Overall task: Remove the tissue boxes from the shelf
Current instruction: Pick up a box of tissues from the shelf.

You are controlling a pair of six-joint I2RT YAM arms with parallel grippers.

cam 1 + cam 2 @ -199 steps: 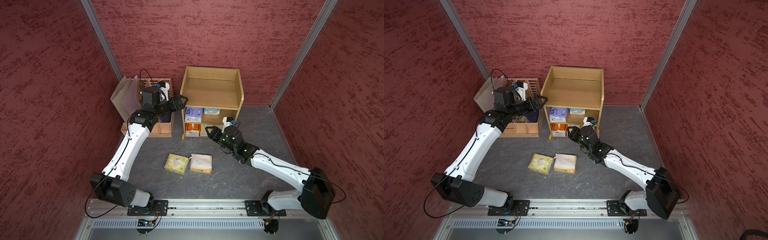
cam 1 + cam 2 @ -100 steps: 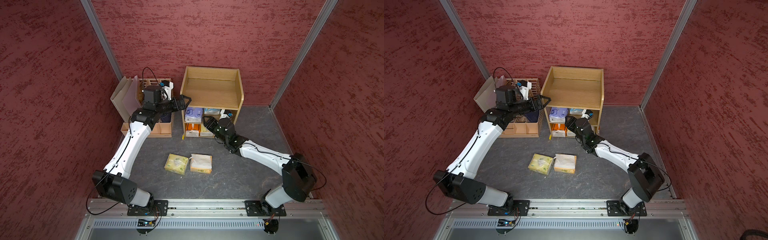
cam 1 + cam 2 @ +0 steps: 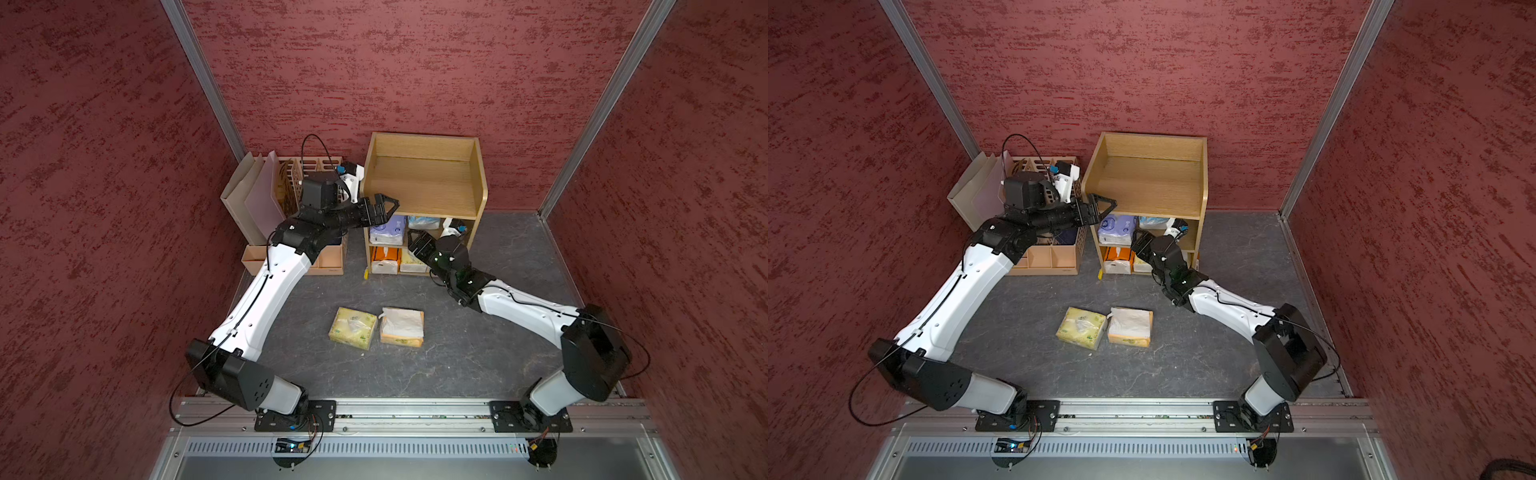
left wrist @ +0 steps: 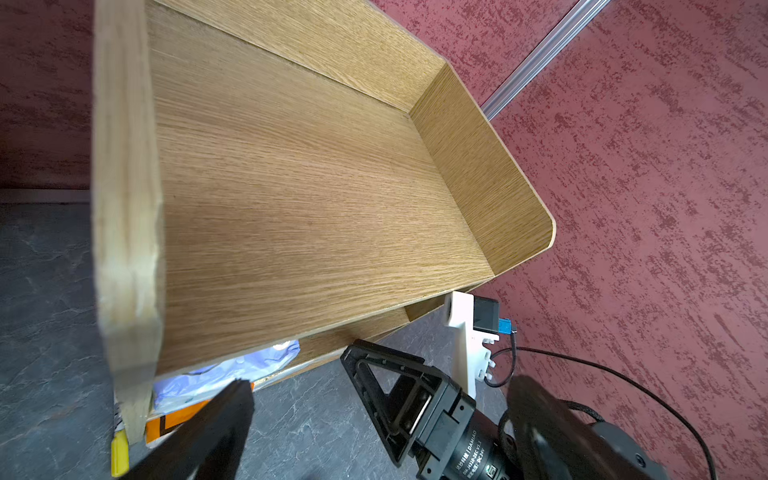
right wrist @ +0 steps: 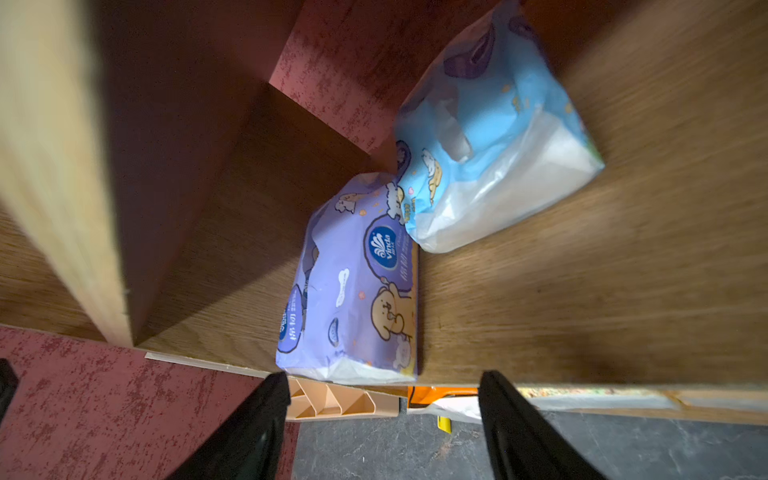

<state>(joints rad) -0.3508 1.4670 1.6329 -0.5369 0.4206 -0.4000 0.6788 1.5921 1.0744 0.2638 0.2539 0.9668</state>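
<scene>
**Right gripper (image 5: 382,382) spread in front of the purple tissue pack (image 5: 357,299); two packs out on the bench (image 3: 478,365)**

Your right gripper sits at the front of the shelf's (image 3: 419,189) middle tier. Its fingers (image 5: 257,419) are spread wide with nothing between them. In the right wrist view the purple tissue pack lies just past the fingertips, with its near end at the tier's front edge, lined up with the gap. The light blue pack (image 5: 490,137) lies deeper on the same tier. It touches the far end of the purple one and is turned at an angle to it.

Your left gripper (image 3: 384,205) hangs at the shelf's upper front corner, on the side next to the slotted file organizer (image 3: 299,178). It is just above the purple tissue pack. In the left wrist view its fingers (image 4: 386,395) stand well apart and hold nothing.

In a top view the bottom tier holds an orange pack (image 3: 384,257) and a pale pack (image 3: 409,266) side by side. Your right arm hides part of that tier, so you cannot tell what else lies there.

Two packs lie on the grey bench in front of the shelf, well apart from it. They are a pale yellow pack (image 3: 353,327) and a tan-orange pack (image 3: 402,326) with white tissue on top, side by side and nearly touching.
</scene>
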